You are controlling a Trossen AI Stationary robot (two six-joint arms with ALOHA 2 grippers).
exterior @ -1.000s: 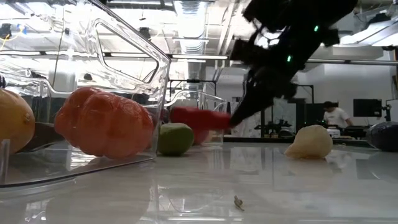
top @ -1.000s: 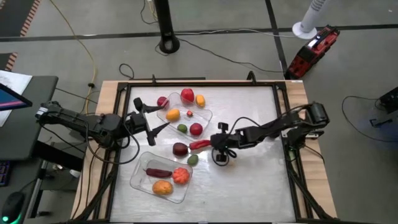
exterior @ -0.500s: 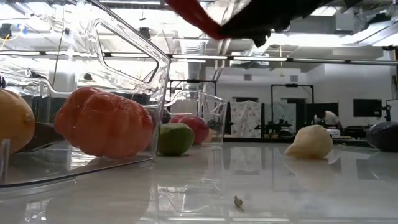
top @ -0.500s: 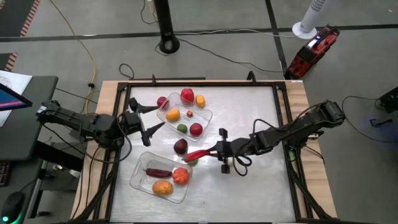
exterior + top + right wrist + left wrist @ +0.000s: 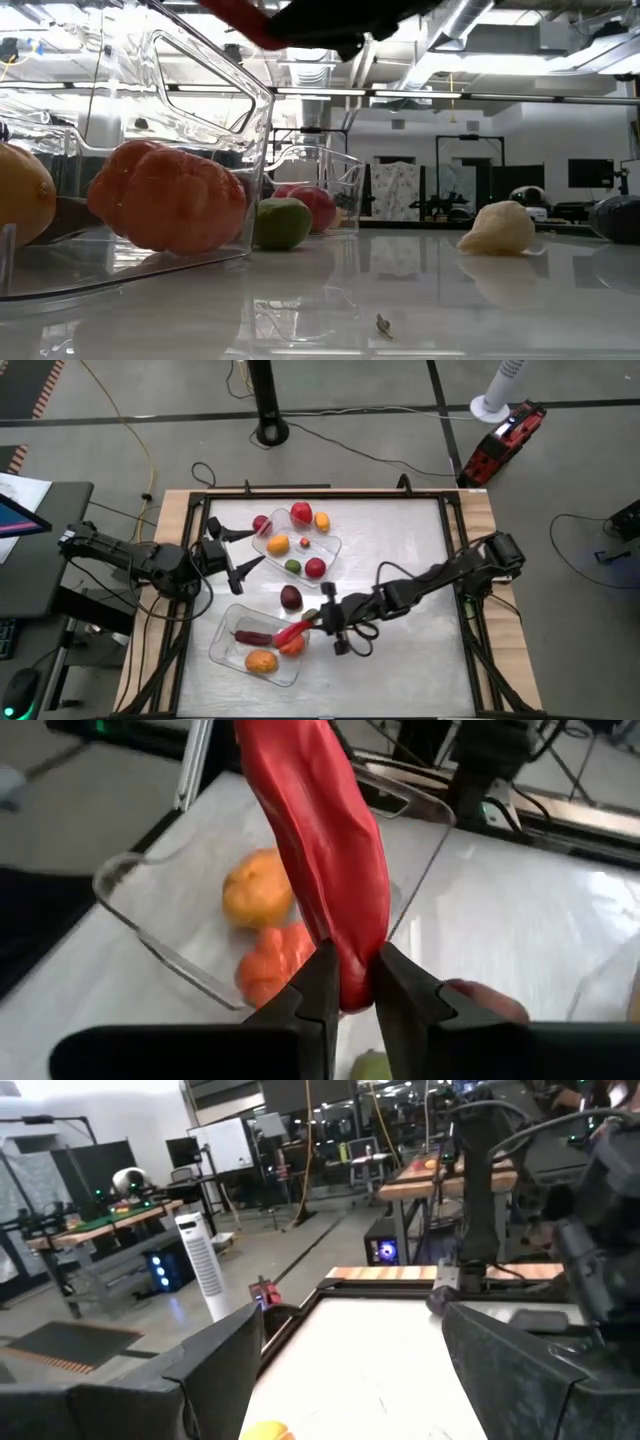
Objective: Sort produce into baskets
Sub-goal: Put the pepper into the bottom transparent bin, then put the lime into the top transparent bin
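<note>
My right gripper [image 5: 316,624] is shut on a long red pepper [image 5: 291,632] above the right end of the near clear basket [image 5: 222,650]. That basket holds a dark maroon piece [image 5: 255,637], an orange ribbed piece [image 5: 292,647] and a yellow-orange fruit [image 5: 261,661]. The far clear basket [image 5: 335,545] holds several red, orange and green pieces. A maroon fruit [image 5: 290,597] and a green one [image 5: 310,616] lie on the table between the baskets. A whitish garlic-like piece [image 5: 497,228] rests on the table. My left gripper [image 5: 243,550] is open and empty, left of the far basket. My right gripper pinches the red pepper's near end [image 5: 350,982] between its two fingers [image 5: 312,988]. The fingers come from the table's right, and the pepper sticks out ahead of them, along them. The pepper [image 5: 240,15] is lifted clear, over the near basket's right end.
The table's right half is bare white surface [image 5: 410,650] inside a black frame [image 5: 455,560]. The right arm [image 5: 440,575] stretches across it from the right edge. Cables lie on the floor beyond the far edge.
My right gripper has taken the red pepper up from the table between the baskets and carried it toward the table's left and near edges, to above the near basket's right end. The pepper is now lifted clear. The left arm has kept still.
</note>
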